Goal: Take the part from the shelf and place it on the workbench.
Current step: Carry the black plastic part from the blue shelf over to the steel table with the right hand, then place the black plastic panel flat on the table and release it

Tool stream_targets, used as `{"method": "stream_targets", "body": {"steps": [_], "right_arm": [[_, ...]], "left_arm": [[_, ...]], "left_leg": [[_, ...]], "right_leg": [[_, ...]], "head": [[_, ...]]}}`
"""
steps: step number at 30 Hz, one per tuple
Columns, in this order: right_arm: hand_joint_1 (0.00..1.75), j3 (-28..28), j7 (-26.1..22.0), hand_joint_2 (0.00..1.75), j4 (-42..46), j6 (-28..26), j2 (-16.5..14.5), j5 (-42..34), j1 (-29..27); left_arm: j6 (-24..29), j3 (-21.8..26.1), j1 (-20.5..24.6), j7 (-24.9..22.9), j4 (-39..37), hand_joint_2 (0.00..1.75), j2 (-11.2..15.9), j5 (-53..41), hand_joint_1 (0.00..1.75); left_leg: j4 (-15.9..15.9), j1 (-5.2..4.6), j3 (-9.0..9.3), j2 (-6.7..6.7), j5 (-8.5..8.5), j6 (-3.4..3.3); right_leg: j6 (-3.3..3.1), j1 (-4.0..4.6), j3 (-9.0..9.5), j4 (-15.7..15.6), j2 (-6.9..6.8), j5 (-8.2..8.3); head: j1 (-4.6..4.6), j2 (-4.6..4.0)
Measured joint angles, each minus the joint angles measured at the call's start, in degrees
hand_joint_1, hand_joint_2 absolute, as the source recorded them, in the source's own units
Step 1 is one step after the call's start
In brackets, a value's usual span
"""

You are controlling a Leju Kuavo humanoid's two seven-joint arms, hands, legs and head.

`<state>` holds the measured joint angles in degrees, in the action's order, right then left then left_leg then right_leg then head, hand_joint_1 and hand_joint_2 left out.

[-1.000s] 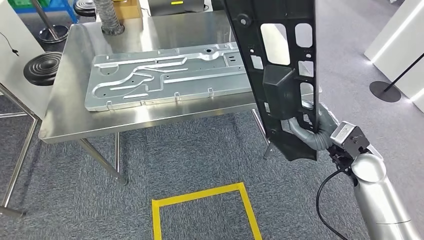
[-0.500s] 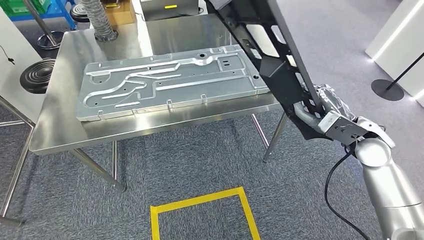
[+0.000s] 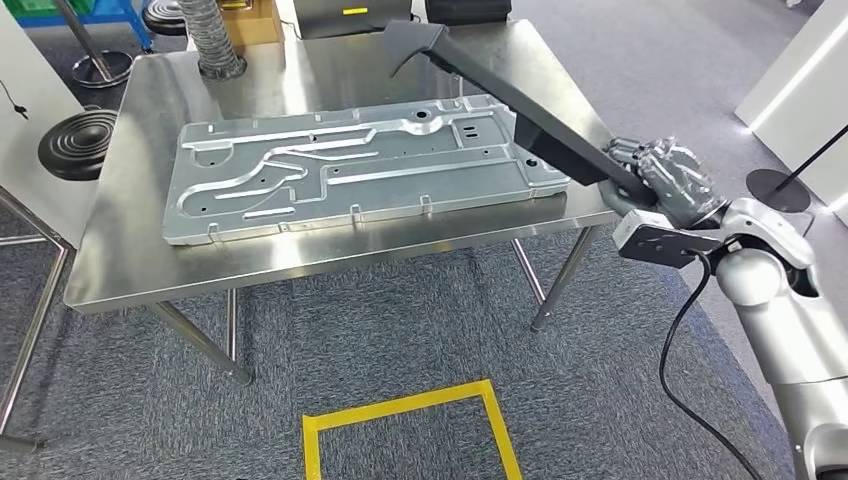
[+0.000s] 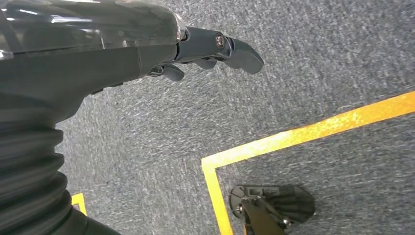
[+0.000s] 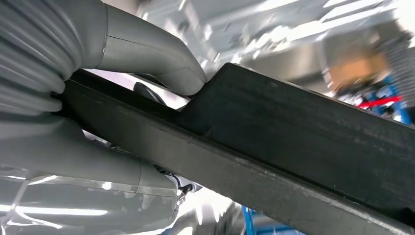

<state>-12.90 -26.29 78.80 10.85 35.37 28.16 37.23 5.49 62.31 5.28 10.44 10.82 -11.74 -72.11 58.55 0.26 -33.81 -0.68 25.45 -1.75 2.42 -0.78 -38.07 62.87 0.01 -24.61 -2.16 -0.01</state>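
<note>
Left hand hangs empty over the carpet, fingers loosely apart. Over the steel worktop and its metal plate, the black part tilts, not yet set down. Right hand grips its near end.

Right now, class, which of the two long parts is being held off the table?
The black part, gripped by the right robot hand; the silver panel lies flat.

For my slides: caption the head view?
Right hand holds black part tilted over the workbench.
</note>
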Motion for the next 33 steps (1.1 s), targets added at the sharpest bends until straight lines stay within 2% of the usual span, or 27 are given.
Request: {"method": "stream_targets", "body": {"steps": [1,2,3,6,7,9,10,11,12,13,14,16,17,20,21,23,25,26,27,28,30,31,32,33], "right_arm": [[1.75,-0.49,0.24,1.75,-0.19,-0.9,0.31,1.68,0.89],[1.75,-1.05,0.53,1.75,-0.42,-1.88,0.58,3.46,1.72],[1.75,-1.67,0.8,1.75,-0.68,-2.9,0.88,5.24,2.45],[1.75,-3.67,1.52,1.75,-1.69,-6.15,1.76,10.46,4.26],[1.75,-4.34,1.81,1.75,-2.08,-7.36,1.93,12.16,4.89],[1.75,-5.77,2.39,1.75,-3.1,-9.69,1.97,15.6,6.01],[1.75,-6.49,2.64,1.75,-3.76,-10.67,1.92,17.37,6.44],[1.75,-7.26,2.85,1.75,-4.53,-11.49,1.84,19.04,6.87],[1.75,-7.97,3.05,1.75,-5.28,-12.14,1.75,20.5,7.27],[1.75,-8.58,3.19,1.75,-5.98,-12.64,1.68,21.59,7.71],[1.75,-9.14,3.27,1.75,-6.73,-12.99,1.57,22.35,8.34],[1.75,-10.11,3.28,1.75,-8.52,-13.35,1.3,23.16,10.05],[1.75,-10.55,3.26,1.75,-9.51,-13.45,1.13,23.35,10.96],[1.75,-11.74,2.88,1.75,-12.0,-13.73,0.62,23.74,13.05],[1.75,-12.15,2.68,1.75,-12.74,-13.93,0.44,23.88,13.7],[1.75,-12.97,2.47,1.75,-14.27,-14.44,0.1,24.16,15.06],[1.75,-13.66,2.44,1.75,-15.74,-14.83,-0.23,24.31,15.95],[1.75,-14.02,2.44,1.75,-16.38,-14.96,-0.37,24.46,16.12],[1.75,-14.4,2.45,1.75,-16.95,-15.09,-0.51,24.68,16.29],[1.75,-14.81,2.46,1.75,-17.49,-15.28,-0.63,24.97,16.58],[1.75,-15.48,2.5,1.75,-18.54,-15.84,-0.88,25.51,17.65],[1.75,-15.76,2.54,1.75,-19.04,-16.14,-1.03,25.69,18.3],[1.75,-15.99,2.59,1.75,-19.53,-16.36,-1.19,25.85,18.85],[1.75,-16.21,2.65,1.75,-20.03,-16.53,-1.36,26.03,19.29]], "left_arm": [[-0.07,0.0,0.01,0.03,0.0,1.75,-0.03,-0.04,0.0],[-0.13,0.0,0.0,0.09,0.0,1.75,-0.06,-0.09,0.0],[-0.18,-0.01,0.0,0.14,0.0,1.75,-0.09,-0.14,0.0],[-0.26,-0.02,0.03,0.28,0.0,1.75,-0.13,-0.28,0.0],[-0.26,-0.02,0.06,0.31,0.0,1.75,-0.13,-0.36,0.0],[-0.27,-0.02,0.03,0.34,0.0,1.75,-0.13,-0.56,0.0],[-0.27,-0.02,0.01,0.34,0.0,1.75,-0.13,-0.64,0.0],[-0.27,-0.03,0.0,0.34,0.0,1.75,-0.13,-0.71,0.0],[-0.27,-0.03,0.01,0.34,0.0,1.75,-0.13,-0.76,0.0],[-0.27,-0.04,0.03,0.34,0.0,1.75,-0.13,-0.79,0.0],[-0.26,-0.04,0.04,0.34,0.0,1.75,-0.12,-0.79,0.0],[-0.23,-0.04,0.11,0.34,0.0,1.75,-0.08,-0.77,0.0],[-0.21,-0.04,0.13,0.35,0.0,1.75,-0.05,-0.73,0.0],[-0.18,-0.03,0.12,0.37,0.0,1.75,-0.03,-0.58,0.0],[-0.17,-0.02,0.13,0.37,0.0,1.75,-0.03,-0.55,0.0],[-0.17,-0.02,0.22,0.38,0.0,1.75,-0.02,-0.45,0.0],[-0.18,-0.02,0.24,0.38,0.0,1.75,-0.02,-0.31,0.0],[-0.18,-0.02,0.2,0.38,0.0,1.75,-0.02,-0.27,0.0],[-0.18,-0.02,0.17,0.38,0.0,1.75,-0.02,-0.23,0.0],[-0.18,-0.02,0.15,0.38,0.0,1.75,-0.03,-0.21,0.0],[-0.18,-0.02,0.17,0.39,0.0,1.75,-0.05,-0.21,0.0],[-0.18,-0.02,0.2,0.4,0.0,1.75,-0.05,-0.21,0.0],[-0.19,-0.02,0.2,0.4,0.0,1.75,-0.05,-0.21,0.0],[-0.19,-0.02,0.19,0.42,0.0,1.75,-0.04,-0.21,0.0]], "left_leg": [[0.08,-0.11,0.05,0.0,0.19,0.21],[0.09,-0.2,0.05,0.02,0.33,0.46],[0.07,-0.26,0.06,0.04,0.41,0.72],[1.14,-0.27,-0.17,0.12,1.49,1.63],[3.23,-0.24,-1.06,0.17,2.69,1.91],[10.4,-0.04,-4.56,0.25,5.92,2.28],[13.95,0.03,-6.51,0.26,7.01,2.42],[15.99,0.05,-7.81,0.26,7.16,2.5],[15.96,0.05,-8.17,0.27,6.23,2.52],[13.57,0.06,-7.37,0.28,4.26,2.43],[9.62,0.05,-5.77,0.29,1.88,2.23],[2.72,-0.1,-2.78,0.28,-0.93,1.75],[1.02,-0.17,-2.07,0.26,-1.28,1.54],[0.1,-0.16,-1.73,0.2,-1.27,0.8],[-0.19,-0.06,-1.55,0.2,-1.41,0.47],[-0.65,0.14,-1.25,0.23,-1.6,-0.02],[-0.65,0.15,-1.18,0.23,-1.52,-0.22],[-0.6,0.16,-1.13,0.2,-1.44,-0.24],[-0.52,0.18,-1.05,0.17,-1.32,-0.22],[-0.39,0.19,-0.96,0.13,-1.15,-0.13],[-0.02,0.15,-0.82,0.06,-0.7,0.23],[0.18,0.06,-0.85,0.05,-0.49,0.48],[0.26,-0.01,-0.89,0.05,-0.35,0.75],[0.24,-0.07,-0.92,0.06,-0.25,1.02]], "right_leg": [[-0.27,0.15,1.04,-2.64,0.0,0.97],[-0.55,0.33,1.56,-3.99,0.02,1.14],[-0.82,0.5,1.7,-4.26,0.07,0.85],[-1.78,0.13,2.14,-4.86,0.06,0.78],[-2.12,-0.02,2.39,-5.06,0.0,0.76],[-2.6,0.02,2.72,-5.12,-0.08,0.56],[-2.7,0.06,2.83,-5.1,-0.07,0.45],[-2.73,0.09,2.95,-5.06,-0.05,0.33],[-2.69,0.1,3.08,-5.0,-0.02,0.19],[-2.6,0.1,3.23,-4.9,0.01,0.02],[-2.47,0.1,3.37,-4.76,0.04,-0.2],[-2.05,0.28,3.41,-4.41,0.14,-0.59],[-1.78,0.36,3.34,-4.31,0.17,-0.68],[-0.85,0.31,3.29,-4.36,0.12,-0.75],[-0.54,0.2,3.05,-3.75,0.08,-1.22],[0.01,-0.02,0.89,0.8,0.01,-3.69],[0.49,-0.13,-3.03,8.34,0.01,-6.69],[0.66,-0.21,-4.51,10.89,0.01,-7.16],[0.77,-0.33,-5.07,11.43,0.0,-6.51],[0.81,-0.45,-4.46,9.61,-0.01,-4.81],[0.66,-0.58,-1.08,1.99,-0.07,-0.72],[0.4,-0.46,0.37,-1.28,-0.06,0.45],[0.08,-0.3,1.2,-3.2,-0.06,0.86],[-0.3,-0.1,1.44,-3.83,-0.03,0.62]], "head": [[-0.01,-0.01],[-0.02,-0.01],[-0.02,0.0],[-0.02,0.01],[-0.02,0.01],[-0.02,0.01],[-0.02,0.01],[-0.02,0.01],[-0.02,0.01],[-0.02,0.01],[-0.02,0.01],[-0.02,0.01],[-0.02,0.01],[-0.02,0.01],[-0.02,0.01],[-0.02,0.01],[-0.02,0.01],[-0.02,0.01],[-0.02,0.01],[-0.02,0.0],[-0.02,0.01],[-0.02,0.01],[-0.02,0.01],[-0.02,0.01]]}}
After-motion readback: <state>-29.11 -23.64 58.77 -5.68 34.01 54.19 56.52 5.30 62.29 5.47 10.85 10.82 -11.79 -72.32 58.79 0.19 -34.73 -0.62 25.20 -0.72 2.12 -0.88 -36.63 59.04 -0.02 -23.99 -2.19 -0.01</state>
